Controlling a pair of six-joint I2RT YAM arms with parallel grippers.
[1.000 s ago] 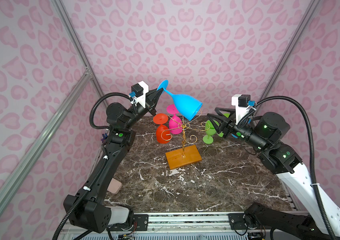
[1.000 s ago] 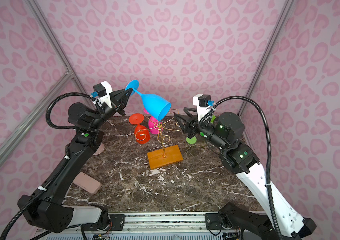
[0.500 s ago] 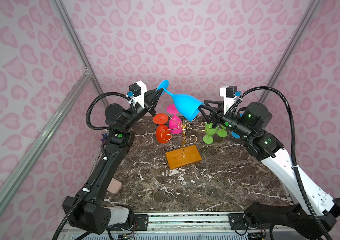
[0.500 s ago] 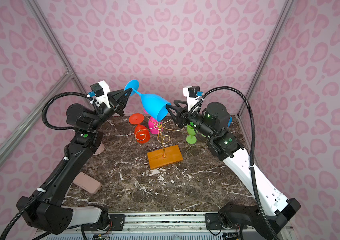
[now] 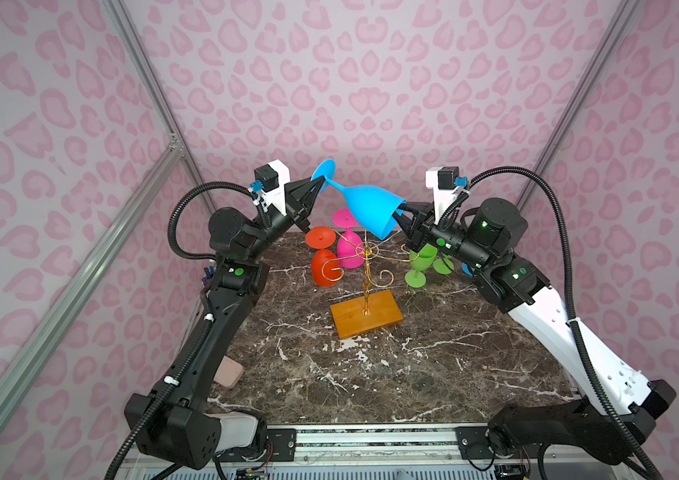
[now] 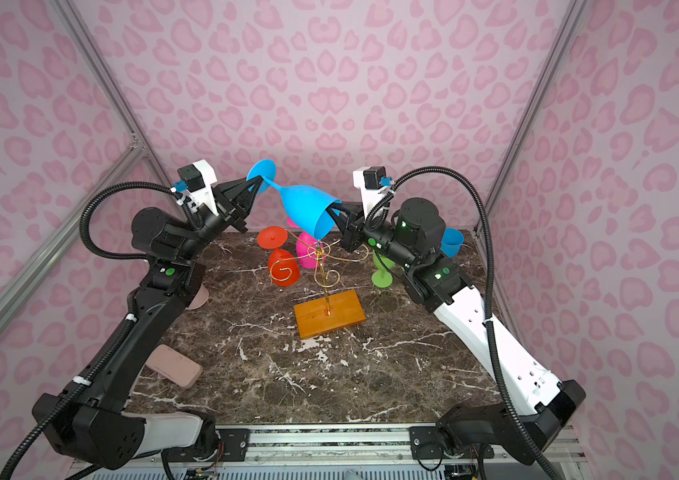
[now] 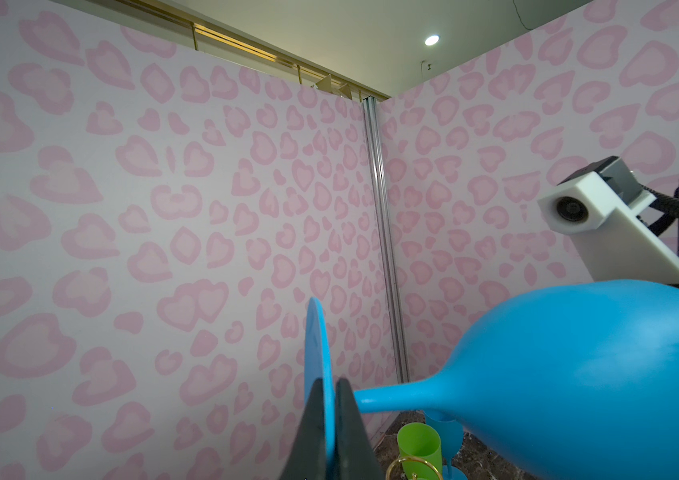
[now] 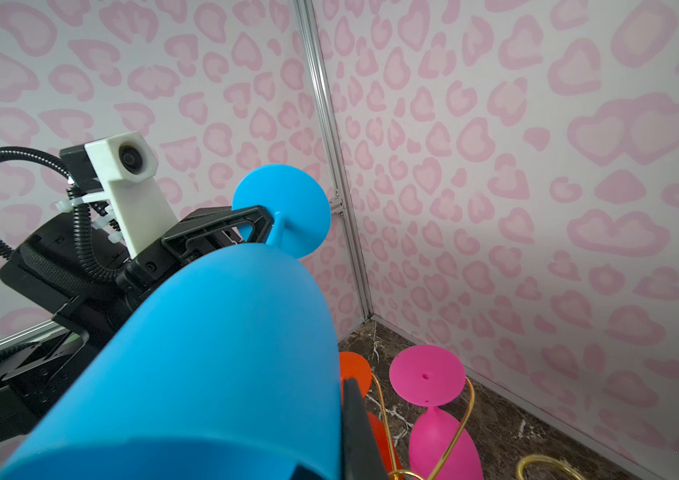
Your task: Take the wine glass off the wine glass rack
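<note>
Left gripper [image 5: 320,181] pinches the foot of the blue wine glass [image 5: 371,208], which we see in both top views tilted above the wine glass rack [image 5: 366,316]; right gripper [image 5: 399,216] is closed on its bowl rim. Left wrist view: both fingers [image 7: 312,432] sandwich the foot. Right wrist view: one finger [image 8: 356,432] lies outside the rim (the other hidden).

Left arm [image 5: 221,324]: mostly black, with a green light.
Right arm [image 5: 558,320]: white forearm, black joints.
Cables [image 5: 565,257]: black ribbed hoses.
Wrist cameras [image 5: 279,187]: white housings.
</note>
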